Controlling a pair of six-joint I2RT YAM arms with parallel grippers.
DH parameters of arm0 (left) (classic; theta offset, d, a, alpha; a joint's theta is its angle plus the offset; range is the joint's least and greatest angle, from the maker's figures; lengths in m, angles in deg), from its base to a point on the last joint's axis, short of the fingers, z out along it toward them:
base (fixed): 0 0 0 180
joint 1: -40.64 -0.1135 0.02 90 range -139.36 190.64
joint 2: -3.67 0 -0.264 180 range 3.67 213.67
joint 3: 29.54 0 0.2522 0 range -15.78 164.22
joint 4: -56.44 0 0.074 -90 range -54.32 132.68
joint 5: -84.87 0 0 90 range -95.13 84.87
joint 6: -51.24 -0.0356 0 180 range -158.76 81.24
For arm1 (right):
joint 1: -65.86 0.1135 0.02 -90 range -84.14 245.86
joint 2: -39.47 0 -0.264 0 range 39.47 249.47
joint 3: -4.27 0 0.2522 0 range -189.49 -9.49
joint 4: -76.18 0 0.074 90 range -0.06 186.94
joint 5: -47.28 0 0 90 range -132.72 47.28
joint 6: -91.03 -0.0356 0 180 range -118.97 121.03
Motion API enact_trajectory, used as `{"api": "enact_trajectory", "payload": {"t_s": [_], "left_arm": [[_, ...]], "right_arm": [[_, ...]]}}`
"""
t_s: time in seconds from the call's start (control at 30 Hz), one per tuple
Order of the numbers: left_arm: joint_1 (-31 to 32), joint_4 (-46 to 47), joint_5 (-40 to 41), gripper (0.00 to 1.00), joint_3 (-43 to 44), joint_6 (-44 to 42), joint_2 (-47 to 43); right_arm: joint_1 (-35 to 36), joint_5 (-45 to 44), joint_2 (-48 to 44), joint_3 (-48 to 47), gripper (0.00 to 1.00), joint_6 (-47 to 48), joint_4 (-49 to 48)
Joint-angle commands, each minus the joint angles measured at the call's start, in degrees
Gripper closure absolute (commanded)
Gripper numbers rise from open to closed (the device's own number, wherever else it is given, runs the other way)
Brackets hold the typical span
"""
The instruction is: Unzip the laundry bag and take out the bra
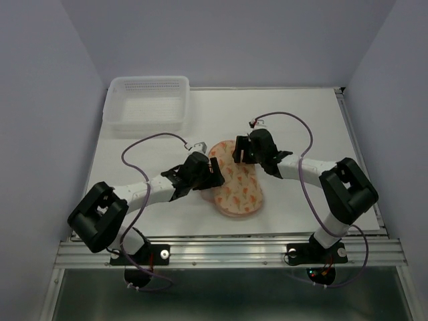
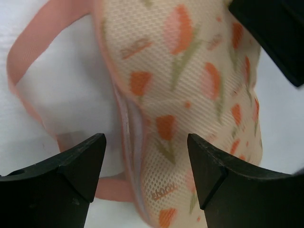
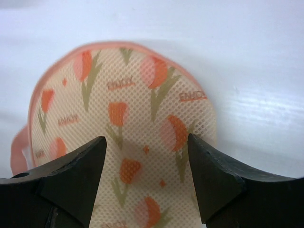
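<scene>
Top view: bag (image 1: 235, 184) lies flat on the table (image 1: 301, 200), mid-front, between the 2 arms. Left gripper (image 1: 215, 174) is at its left edge near the waist, right gripper (image 1: 239, 151) over the far lobe. Basket (image 1: 147, 103) sits at the far left corner, well apart. No bra in sight anywhere; my guess is it is inside the bag.

Left wrist view: left gripper (image 2: 146, 142) has its jaws spread wide, straddling the bag's (image 2: 190, 71) edge seam. Nothing pinched that I can see; whether the tips touch the fabric I cannot tell. A pale strip (image 2: 129, 128) runs along that edge, probably the zipper line, and it looks open. I cannot make out a pull tab. Strap loop (image 2: 28, 52) lies on the table just left of the bag.

Right wrist view: right gripper (image 3: 145, 142) is also wide open and empty, poised over a rounded lobe of the bag (image 3: 133, 109). Mesh is smooth and the trim is unbroken around the lobe, with no gap showing.

Progress, as I judge it: 1 of 2 steps done. Bag looks unzipped along its left edge and not gripped. Left to do: pull the bra out.
</scene>
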Motion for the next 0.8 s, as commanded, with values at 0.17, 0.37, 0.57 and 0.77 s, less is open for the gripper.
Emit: {"api": "enact_trajectory", "payload": {"t_s": [0.17, 0.37, 0.57, 0.77], "left_arm": [[0.67, -1.87, 7.98, 0.15, -0.75, 3.62, -10.9], [-3.54, -4.58, 8.16, 0.11, 2.42, 0.9, -13.71], [-13.64, -12.66, 6.57, 0.06, 6.98, -4.91, -17.49], [-20.94, -21.46, 7.28, 0.01, 13.58, -12.55, -21.44]], "right_arm": [[-0.41, 8.31, -2.34, -8.42, 0.27, 8.39, 0.39], [4.58, 6.83, -10.86, -8.16, 0.28, 13.13, 7.42], [15.58, -1.69, -11.23, -7.81, 0.41, 16.31, 14.03], [21.12, -3.38, -5.61, -8.24, 0.67, 14.73, 14.47]]}}
